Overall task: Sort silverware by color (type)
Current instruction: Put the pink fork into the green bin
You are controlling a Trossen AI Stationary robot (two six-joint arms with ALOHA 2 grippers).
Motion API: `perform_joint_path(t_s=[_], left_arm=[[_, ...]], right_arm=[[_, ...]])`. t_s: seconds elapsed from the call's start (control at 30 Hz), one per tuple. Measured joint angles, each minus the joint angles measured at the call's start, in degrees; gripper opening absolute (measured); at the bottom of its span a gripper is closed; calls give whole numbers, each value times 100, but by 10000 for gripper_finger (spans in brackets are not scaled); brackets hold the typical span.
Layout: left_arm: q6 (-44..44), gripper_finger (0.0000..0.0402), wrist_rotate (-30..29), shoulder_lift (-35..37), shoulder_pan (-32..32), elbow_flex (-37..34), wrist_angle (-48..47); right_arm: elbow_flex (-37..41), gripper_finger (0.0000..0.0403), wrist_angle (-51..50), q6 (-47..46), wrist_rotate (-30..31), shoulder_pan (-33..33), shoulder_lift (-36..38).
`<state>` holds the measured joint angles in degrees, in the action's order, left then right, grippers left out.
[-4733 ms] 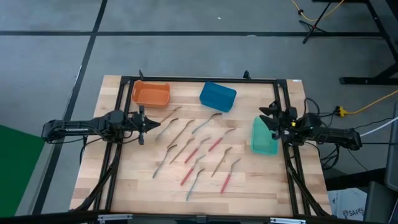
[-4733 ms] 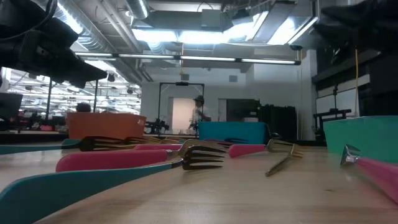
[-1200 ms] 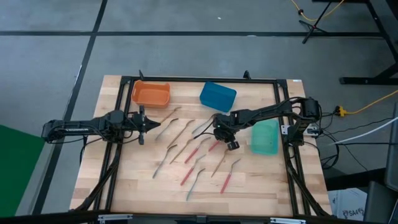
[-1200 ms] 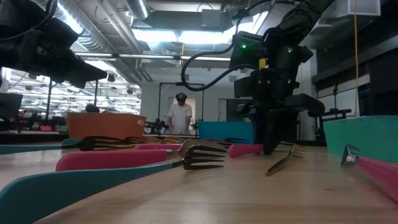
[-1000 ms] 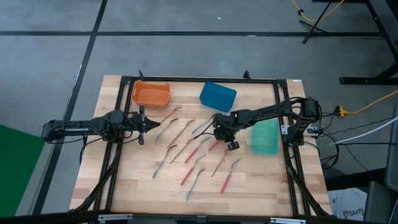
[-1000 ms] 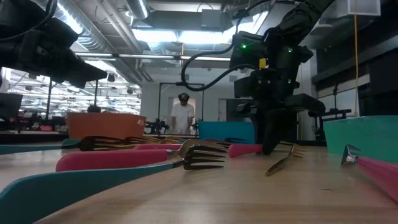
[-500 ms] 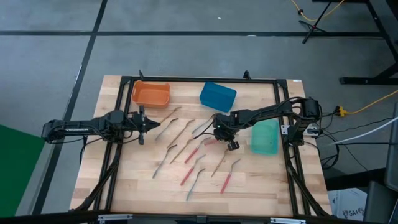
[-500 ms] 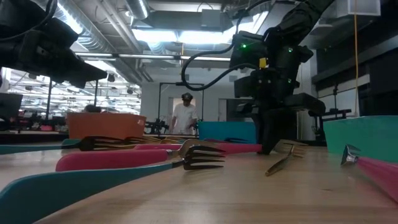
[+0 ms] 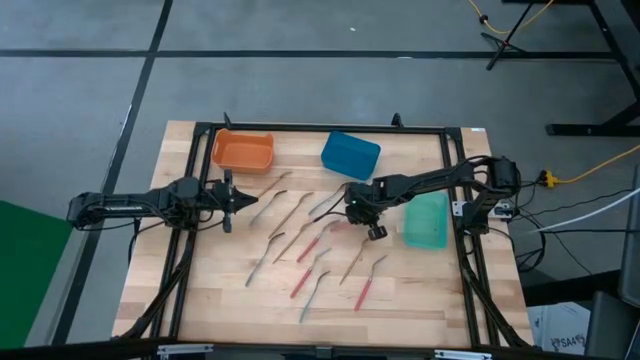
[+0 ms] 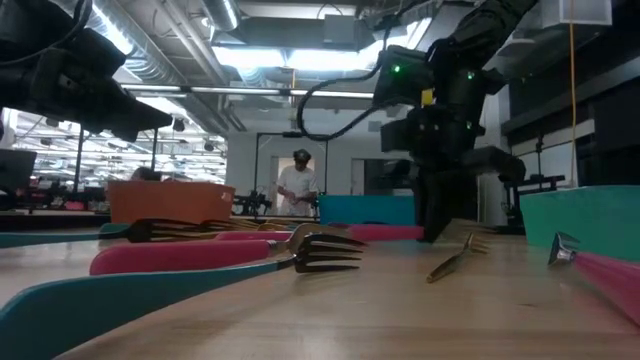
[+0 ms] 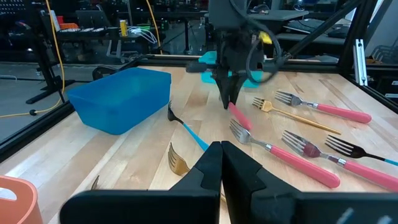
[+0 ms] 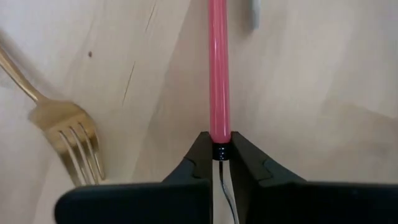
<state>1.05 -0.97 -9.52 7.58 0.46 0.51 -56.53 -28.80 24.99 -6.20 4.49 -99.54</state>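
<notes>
Several forks with pink-red, gold or teal handles lie spread over the middle of the wooden table (image 9: pixel 420 290). My right gripper (image 9: pixel 357 213) reaches in from the right, is shut on one pink-handled fork (image 12: pixel 218 68) and also shows in the low view (image 10: pixel 432 235). A gold fork (image 12: pixel 65 140) lies flat just beside it. My left gripper (image 9: pixel 232 200) waits shut and empty at the left, clear of the forks (image 11: pixel 221 155). My right gripper pinches the fork at its black collar, where the pink handle (image 12: pixel 219 135) meets the metal neck, between its two fingertips. The fingers come from above, pointing down. The handle end (image 10: pixel 400 232) is lifted a little off the table. The fork's head shows just right of the fingers in the low view.
An orange bin (image 9: pixel 242 151) stands at the far left, a blue bin (image 9: pixel 350 155) at the far middle and a green bin (image 9: pixel 425 220) at the right, just behind my right gripper. A black frame (image 9: pixel 320 128) borders the table. A person stands far behind it (image 10: pixel 297 190).
My right gripper has come down and taken hold of the pink fork at its collar. The handle end has come up off the table, so the handle now sits higher and nearly level in the low view. The other forks have not moved.
</notes>
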Motion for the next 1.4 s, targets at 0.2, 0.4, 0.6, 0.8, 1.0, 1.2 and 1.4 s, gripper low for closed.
perform_joint_path(t_s=[0.2,0.4,0.6,0.8,1.0,1.2,1.4], left_arm=[[-1,0,0,-1,-1,0,0],[0,0,0,-2,-1,1,0],[-1,0,0,-1,1,1,-1],[-1,0,0,0,0,1,-1],[-1,0,0,0,-1,0,0],[-1,0,2,-2,1,1,-2],[-1,0,2,0,-1,1,-2]], right_arm=[[-4,14,-253,-173,-51,2,588],[-17,14,-566,-825,-27,-2,1431],[-20,14,-1331,-2211,660,-2,2590],[37,14,-2119,-4141,1430,-2,3559],[637,14,-2525,-5710,1987,-2,4237],[1399,14,-2508,-7002,2261,-316,4785],[1955,14,-2339,-7992,3062,-1207,5104]])
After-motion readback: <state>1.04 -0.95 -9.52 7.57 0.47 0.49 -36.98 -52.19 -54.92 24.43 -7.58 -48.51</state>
